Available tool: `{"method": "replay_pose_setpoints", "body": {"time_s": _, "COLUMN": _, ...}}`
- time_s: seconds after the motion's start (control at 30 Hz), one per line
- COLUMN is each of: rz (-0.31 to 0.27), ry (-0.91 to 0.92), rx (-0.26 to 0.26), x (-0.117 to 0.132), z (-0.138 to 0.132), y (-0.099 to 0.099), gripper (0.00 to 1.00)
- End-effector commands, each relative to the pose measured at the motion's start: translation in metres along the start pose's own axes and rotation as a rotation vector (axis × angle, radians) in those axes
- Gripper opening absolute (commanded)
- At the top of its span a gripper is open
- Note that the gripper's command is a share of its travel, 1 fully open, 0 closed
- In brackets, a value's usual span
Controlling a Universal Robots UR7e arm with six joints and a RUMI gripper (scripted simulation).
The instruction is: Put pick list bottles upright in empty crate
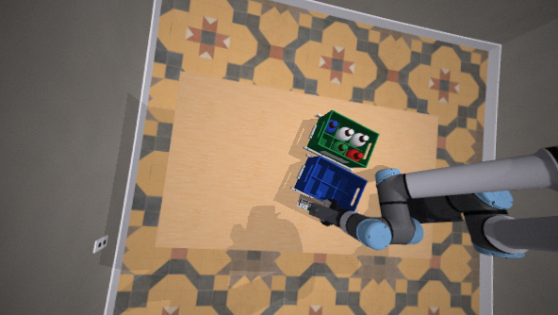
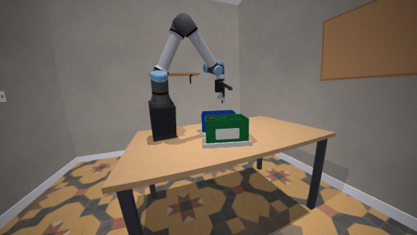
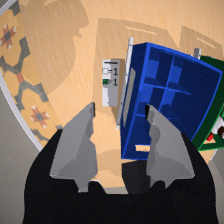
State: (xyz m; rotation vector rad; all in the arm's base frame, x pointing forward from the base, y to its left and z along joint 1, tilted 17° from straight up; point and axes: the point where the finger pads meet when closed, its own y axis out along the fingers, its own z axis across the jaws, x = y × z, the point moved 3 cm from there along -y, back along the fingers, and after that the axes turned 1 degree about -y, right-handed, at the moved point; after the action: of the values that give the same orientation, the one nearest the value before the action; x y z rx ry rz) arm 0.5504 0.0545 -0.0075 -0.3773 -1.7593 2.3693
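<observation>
My gripper is partly open and empty, high above the pick-list side of the blue crate. The pick list shows a black bar, then white 1, green 1. The blue crate has no bottles in its visible compartments. The green crate holds a blue bottle, two white bottles, a green bottle and a red bottle; one compartment is empty.
The crates stand close side by side on the wooden table. White rails lie along crate sides. The arm reaches in from the right in the top view, beside the blue crate.
</observation>
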Motion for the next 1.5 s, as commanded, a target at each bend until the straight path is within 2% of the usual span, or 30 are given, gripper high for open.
{"method": "replay_pose_setpoints", "body": {"time_s": 0.0, "rz": 0.001, "ry": 0.0, "rx": -0.001, "x": 0.0, "z": 0.0, "y": -0.001, "gripper": 0.38}}
{"method": "replay_pose_setpoints", "body": {"time_s": 0.6, "rz": 0.001, "ry": 0.0, "rx": -0.001, "x": 0.0, "z": 0.0, "y": -0.001, "gripper": 0.38}}
{"method": "replay_pose_setpoints", "body": {"time_s": 0.67, "rz": 0.001, "ry": 0.042, "rx": -0.001, "x": 0.0, "z": 0.01, "y": -0.003, "gripper": 0.38}}
{"method": "replay_pose_setpoints", "body": {"time_s": 1.47, "rz": 0.001, "ry": 0.042, "rx": 0.0, "x": 0.007, "z": 0.117, "y": -0.027, "gripper": 0.38}}
